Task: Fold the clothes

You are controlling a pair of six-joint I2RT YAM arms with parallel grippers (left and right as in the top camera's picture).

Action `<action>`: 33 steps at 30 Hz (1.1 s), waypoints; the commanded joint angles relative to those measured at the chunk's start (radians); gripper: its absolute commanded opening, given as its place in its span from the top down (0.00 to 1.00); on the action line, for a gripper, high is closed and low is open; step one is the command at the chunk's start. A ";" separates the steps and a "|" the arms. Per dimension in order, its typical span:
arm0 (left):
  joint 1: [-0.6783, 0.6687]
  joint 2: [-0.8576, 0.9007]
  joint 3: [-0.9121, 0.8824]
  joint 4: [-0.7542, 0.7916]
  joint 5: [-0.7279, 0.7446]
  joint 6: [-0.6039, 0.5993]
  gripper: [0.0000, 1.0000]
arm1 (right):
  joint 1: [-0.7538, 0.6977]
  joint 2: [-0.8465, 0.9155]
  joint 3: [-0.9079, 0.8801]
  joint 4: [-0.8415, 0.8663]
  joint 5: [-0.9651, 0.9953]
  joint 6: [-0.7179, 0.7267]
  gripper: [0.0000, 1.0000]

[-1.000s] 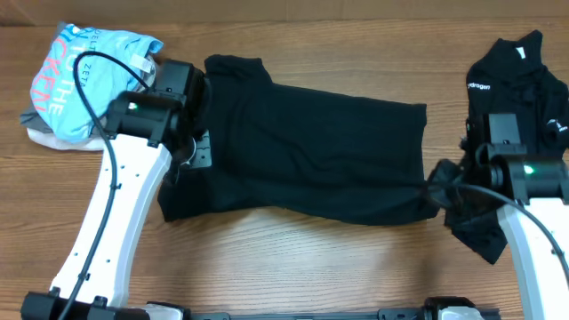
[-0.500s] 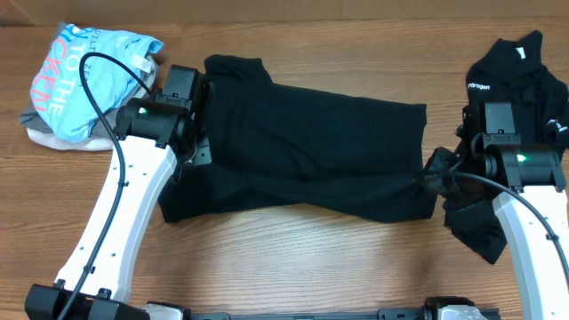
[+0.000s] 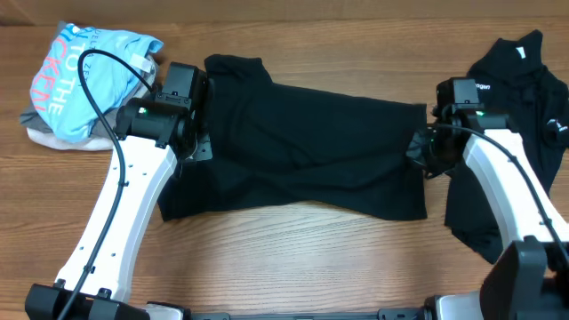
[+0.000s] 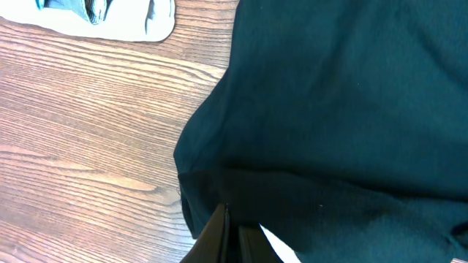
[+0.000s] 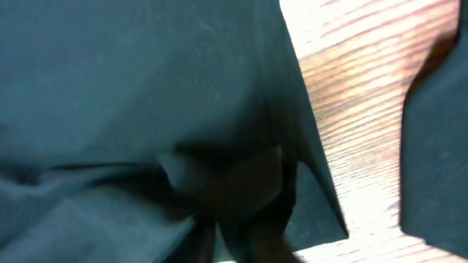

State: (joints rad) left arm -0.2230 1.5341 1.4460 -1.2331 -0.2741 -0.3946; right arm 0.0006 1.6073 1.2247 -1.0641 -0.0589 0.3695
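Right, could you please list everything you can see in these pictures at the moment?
spread black shirt: one, black, across the middle of the table, its near part held up by the left gripper
black garment heap: count unclear, black with a white neck tag and white lettering, right side
lettered tee: one, light blue with white and pink letters, far left corner, on top of a pile
garments under the tee: at least two, grey and off-white, peeking out beneath it
table: one, brown wood grain
left arm: one, white with black joints
right arm: one, white with black joints
left gripper: one, dark, shut on the spread black shirt's left edge
right gripper: one, dark, at the shirt's bunched right edge; open or shut unclear
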 commanded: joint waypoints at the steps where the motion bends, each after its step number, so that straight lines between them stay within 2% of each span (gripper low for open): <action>1: -0.005 -0.012 -0.005 0.004 -0.022 -0.025 0.96 | -0.004 0.009 0.010 -0.003 0.014 -0.014 0.62; 3: -0.005 -0.012 -0.005 0.004 -0.022 -0.025 0.96 | -0.009 0.009 0.010 -0.011 0.014 -0.026 0.34; 4: -0.005 -0.012 -0.005 0.004 -0.022 -0.025 0.96 | -0.012 0.009 0.007 -0.013 0.013 -0.026 0.28; 8: -0.005 -0.011 -0.005 0.006 -0.021 -0.025 0.96 | -0.013 0.011 -0.037 0.028 0.013 -0.023 0.28; 11: -0.005 -0.011 -0.005 0.007 -0.021 -0.024 0.96 | -0.013 0.011 -0.111 0.130 0.014 -0.018 0.30; 15: -0.005 -0.011 -0.005 0.007 -0.021 -0.024 0.96 | -0.013 0.011 -0.187 0.300 0.044 -0.034 0.41; 18: -0.005 -0.011 -0.005 0.007 -0.021 -0.024 0.96 | -0.013 0.016 -0.205 0.359 0.109 -0.038 0.46; 21: -0.005 -0.011 -0.005 0.007 -0.021 -0.024 0.96 | -0.013 0.033 -0.218 0.406 0.118 -0.078 0.46; 28: -0.005 -0.011 -0.005 0.006 -0.021 -0.024 0.96 | -0.013 0.102 -0.238 0.461 0.097 -0.119 0.36; 33: -0.005 -0.011 -0.005 0.005 -0.022 -0.024 0.96 | -0.013 0.158 -0.238 0.477 0.079 -0.138 0.36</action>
State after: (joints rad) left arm -0.2230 1.5341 1.4460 -1.2297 -0.2741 -0.3943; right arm -0.0071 1.7477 0.9977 -0.5980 0.0292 0.2516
